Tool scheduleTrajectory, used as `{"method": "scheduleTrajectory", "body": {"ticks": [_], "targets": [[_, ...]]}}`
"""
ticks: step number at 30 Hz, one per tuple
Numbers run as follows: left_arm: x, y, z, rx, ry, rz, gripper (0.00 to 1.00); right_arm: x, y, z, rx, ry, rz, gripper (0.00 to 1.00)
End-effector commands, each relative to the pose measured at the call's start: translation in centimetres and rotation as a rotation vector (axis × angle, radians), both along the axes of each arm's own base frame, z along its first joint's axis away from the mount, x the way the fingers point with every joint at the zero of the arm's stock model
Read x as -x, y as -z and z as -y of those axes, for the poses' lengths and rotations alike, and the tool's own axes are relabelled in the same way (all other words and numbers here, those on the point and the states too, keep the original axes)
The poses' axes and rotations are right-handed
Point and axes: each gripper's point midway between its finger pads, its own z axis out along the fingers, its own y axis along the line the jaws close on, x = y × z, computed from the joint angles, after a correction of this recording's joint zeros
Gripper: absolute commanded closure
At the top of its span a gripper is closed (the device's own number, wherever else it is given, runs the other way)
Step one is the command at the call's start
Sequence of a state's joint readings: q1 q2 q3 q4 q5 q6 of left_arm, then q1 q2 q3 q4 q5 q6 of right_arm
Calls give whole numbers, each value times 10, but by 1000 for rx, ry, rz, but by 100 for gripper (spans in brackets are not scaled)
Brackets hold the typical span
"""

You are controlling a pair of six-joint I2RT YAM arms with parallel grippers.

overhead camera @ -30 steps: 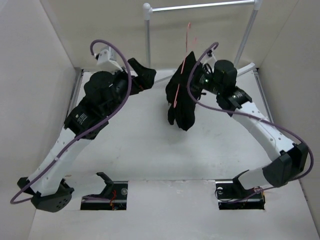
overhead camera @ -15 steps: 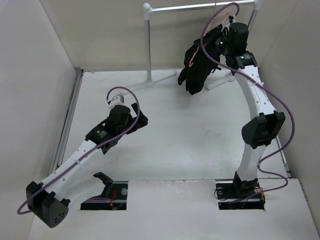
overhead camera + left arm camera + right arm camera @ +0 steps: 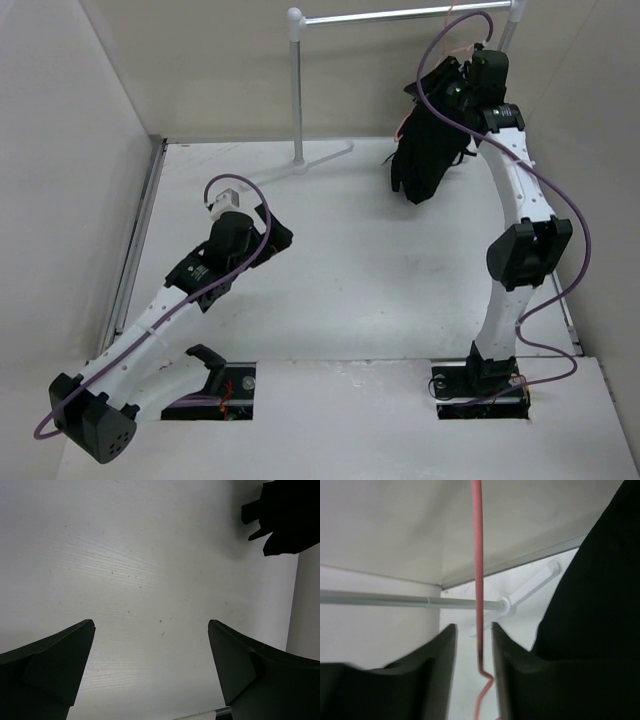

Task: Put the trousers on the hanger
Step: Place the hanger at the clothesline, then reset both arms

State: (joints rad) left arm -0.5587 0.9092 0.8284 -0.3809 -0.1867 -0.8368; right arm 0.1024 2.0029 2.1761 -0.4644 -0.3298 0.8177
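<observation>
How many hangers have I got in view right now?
1. The pink hanger sits between the fingers of the right gripper, up near the rack rail at the far right, black trousers hanging alongside. No other shows; the trousers could hide one.

No readable text, label or number shows in any view.

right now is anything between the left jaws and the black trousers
Nothing visible. Only bare white table lies between the left gripper, jaws open, and the black fabric trousers, which hang on the thin pink wire hanger loose between the right gripper's parted fingers.
</observation>
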Motion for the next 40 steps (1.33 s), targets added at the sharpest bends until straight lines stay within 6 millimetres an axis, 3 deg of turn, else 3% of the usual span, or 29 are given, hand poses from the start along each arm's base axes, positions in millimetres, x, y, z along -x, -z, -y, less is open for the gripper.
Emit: {"method": "scheduleTrajectory", "body": {"ticks": [1, 4, 5, 6, 9, 12, 16, 20, 24, 28, 35, 40], "targets": [[-7, -4, 0, 21, -18, 14, 0, 13, -53, 12, 24, 34, 148, 50], [-9, -2, -3, 20, -25, 0, 0, 28, -67, 20, 37, 43, 174, 29], [-10, 1, -3, 21, -26, -9, 0, 35, -71, 24, 48, 50, 181, 18], [-10, 5, -3, 19, -24, -23, 0, 43, -72, 28, 57, 61, 185, 0], [-10, 14, -4, 11, -26, -51, 0, 69, -68, 42, 85, 102, 186, 0], [-10, 25, -3, -3, -19, -86, 0, 104, -41, 57, 108, 155, 164, 0], [-8, 42, 2, -26, -5, -135, 0, 154, 38, 81, 146, 263, 52, 0], [-3, 61, 9, -55, 22, -198, 0, 216, 140, 97, 187, 336, -132, 0], [1, 75, 19, -70, 41, -243, 0, 273, 208, 105, 205, 388, -284, 0], [2, 75, 31, -64, 54, -242, 0, 307, 234, 106, 157, 424, -347, 0], [10, 72, 46, -80, 45, -226, 0, 337, 268, 88, 157, 346, -419, 0], [18, 67, 53, -139, 36, -212, 0, 340, 265, 73, 167, 294, -408, 0]]}}
